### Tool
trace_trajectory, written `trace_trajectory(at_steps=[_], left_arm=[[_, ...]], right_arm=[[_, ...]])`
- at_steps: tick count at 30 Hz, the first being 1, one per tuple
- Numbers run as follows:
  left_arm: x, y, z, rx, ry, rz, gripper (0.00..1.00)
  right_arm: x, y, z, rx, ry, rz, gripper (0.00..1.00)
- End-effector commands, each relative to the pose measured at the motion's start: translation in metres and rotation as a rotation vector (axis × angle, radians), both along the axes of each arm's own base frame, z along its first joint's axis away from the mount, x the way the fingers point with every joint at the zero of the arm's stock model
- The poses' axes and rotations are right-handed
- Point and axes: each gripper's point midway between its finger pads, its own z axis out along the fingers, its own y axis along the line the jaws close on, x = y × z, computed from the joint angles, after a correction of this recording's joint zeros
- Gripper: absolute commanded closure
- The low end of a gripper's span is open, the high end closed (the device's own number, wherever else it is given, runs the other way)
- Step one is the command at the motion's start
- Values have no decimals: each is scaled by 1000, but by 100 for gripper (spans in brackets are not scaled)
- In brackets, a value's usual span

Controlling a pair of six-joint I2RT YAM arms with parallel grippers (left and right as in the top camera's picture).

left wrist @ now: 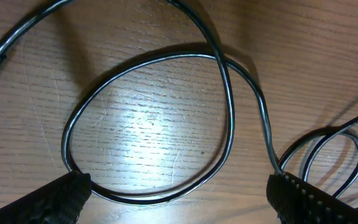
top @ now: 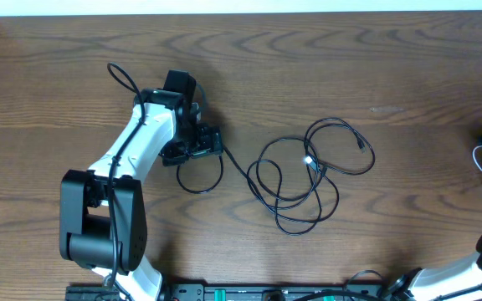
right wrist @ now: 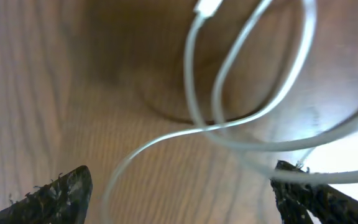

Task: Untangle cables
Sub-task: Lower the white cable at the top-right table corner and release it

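We see black cables (top: 308, 167) looped in tangle at middle of table (top: 350, 67), one strand running under left tool (left wrist: 179, 190): fingers spread wide, holding nothing. Right tool (right wrist: 179, 180) wide too, nothing gripped, white cable (right wrist: 205, 127) loose beneath, near table's right edge.

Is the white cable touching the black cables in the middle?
Apart. The overhead view shows the white cable at the far right and the black cables in the middle, with bare table between them.
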Motion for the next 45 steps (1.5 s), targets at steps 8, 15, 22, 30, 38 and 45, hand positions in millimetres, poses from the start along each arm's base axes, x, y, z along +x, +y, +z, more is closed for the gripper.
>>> trace_trajectory(at_steps=[8, 15, 22, 30, 38, 45], left_arm=[[-1, 0, 2, -3, -2, -12, 5], [-1, 0, 2, -3, -2, -12, 5], [-1, 0, 2, -3, -2, -12, 4], [-1, 0, 2, -3, -2, -12, 5], [-1, 0, 2, -3, -2, -12, 5], [-1, 0, 2, -3, -2, -12, 5]], right_arm=[[25, 41, 8, -21, 15, 211, 1], [12, 44, 40, -175, 239, 361, 1], [21, 37, 52, -332, 315, 570, 1], [23, 7, 49, -442, 362, 670, 1], [-8, -17, 11, -343, 445, 610, 20], [-41, -20, -37, -174, 530, 507, 30]])
